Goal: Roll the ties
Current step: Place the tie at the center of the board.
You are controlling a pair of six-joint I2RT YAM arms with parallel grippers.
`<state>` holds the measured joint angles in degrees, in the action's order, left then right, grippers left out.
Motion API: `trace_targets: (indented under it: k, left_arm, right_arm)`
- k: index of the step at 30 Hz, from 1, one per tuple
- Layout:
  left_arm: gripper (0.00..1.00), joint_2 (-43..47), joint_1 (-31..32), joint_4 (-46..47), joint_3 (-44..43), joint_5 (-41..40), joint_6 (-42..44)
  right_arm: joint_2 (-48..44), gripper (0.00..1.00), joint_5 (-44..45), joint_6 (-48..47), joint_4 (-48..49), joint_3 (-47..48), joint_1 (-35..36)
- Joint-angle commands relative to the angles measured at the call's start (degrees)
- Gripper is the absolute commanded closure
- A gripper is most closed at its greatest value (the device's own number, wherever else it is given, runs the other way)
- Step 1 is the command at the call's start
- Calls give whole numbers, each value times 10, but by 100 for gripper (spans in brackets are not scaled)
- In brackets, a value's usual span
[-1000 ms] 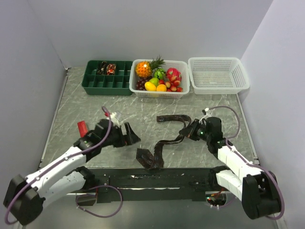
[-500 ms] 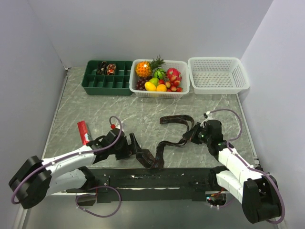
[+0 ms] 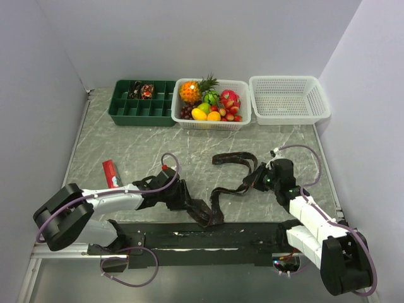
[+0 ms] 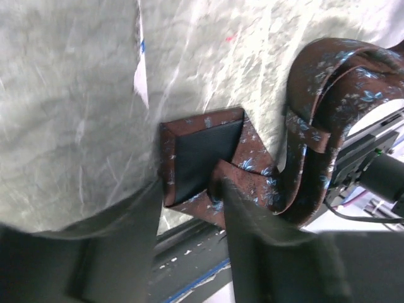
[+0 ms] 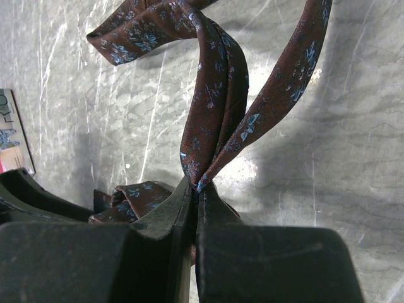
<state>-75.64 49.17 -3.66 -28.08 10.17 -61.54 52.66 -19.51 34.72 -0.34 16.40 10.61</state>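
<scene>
A dark brown tie (image 3: 218, 196) with small blue flowers lies twisted on the marble table, its wide end (image 4: 202, 151) near the front edge. My left gripper (image 3: 189, 203) lies low at that wide end. Its jaws (image 4: 189, 189) stand apart on either side of the tie's pointed corner, with a gap showing between them. My right gripper (image 3: 255, 178) is shut on a folded stretch of the tie (image 5: 214, 101), pinched at the fingertips (image 5: 196, 186) and lifted off the table. Two rolled ties (image 3: 140, 91) sit in the green tray's back compartments.
At the back stand a green divided tray (image 3: 142, 112), a white basket of fruit (image 3: 240, 120) and an empty white basket (image 3: 289, 101). A flat red packet (image 3: 111, 173) lies at the left. A dark rail (image 3: 208, 238) runs along the table's front edge, just below the tie.
My left arm has swung right and down from beside the red packet to the tie's wide end, and its jaws have narrowed. The right gripper shifted slightly, still holding the tie.
</scene>
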Motion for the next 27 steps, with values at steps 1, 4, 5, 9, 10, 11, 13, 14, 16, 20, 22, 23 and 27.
trace_targets:
  k: [1, 4, 5, 9, 10, 11, 13, 14, 16, 20, 22, 23, 27]
  left_arm:
    - [61, -8, 15, -26, 14, -13, -4]
    - [78, -7, 20, 8, 29, 3, -9]
    - [83, -7, 21, 16, 31, 3, -10]
    - [99, -9, 21, 23, 30, -15, -15]
    - [99, -11, 21, 7, 26, -25, -16]
    - [99, -12, 21, -1, 23, -44, -17]
    - [99, -11, 22, -14, 14, -62, -17]
    - [99, -7, 21, -19, 12, -73, -17]
    - [99, -2, 21, -21, 7, -80, -17]
    - [99, 1, 21, -40, -4, -100, -19]
    - [99, -8, 21, -42, -8, -100, -17]
    - [99, -13, 21, -41, -10, -99, -17]
    - [99, -37, 21, -35, -16, -96, -19]
  right_arm:
    - [3, 100, 3, -4, 6, 2, -5]
    - [10, 100, 0, -4, 8, 3, -4]
    - [11, 100, 0, -4, 7, 5, -5]
    - [11, 100, -2, -7, 6, 11, -6]
    - [10, 100, -1, -9, -11, 18, -6]
    - [7, 99, 3, -11, -19, 22, -6]
    - [-8, 89, 23, -17, -64, 42, -6]
    - [-17, 80, 39, -18, -90, 52, -5]
    - [-57, 53, 90, -27, -166, 81, -6]
    - [-177, 25, 169, -61, -252, 120, -5]
    - [-231, 11, 182, -100, -252, 140, -5]
    - [-238, 8, 178, -115, -241, 144, -5]
    - [-130, 1, 107, -188, -183, 173, -5]
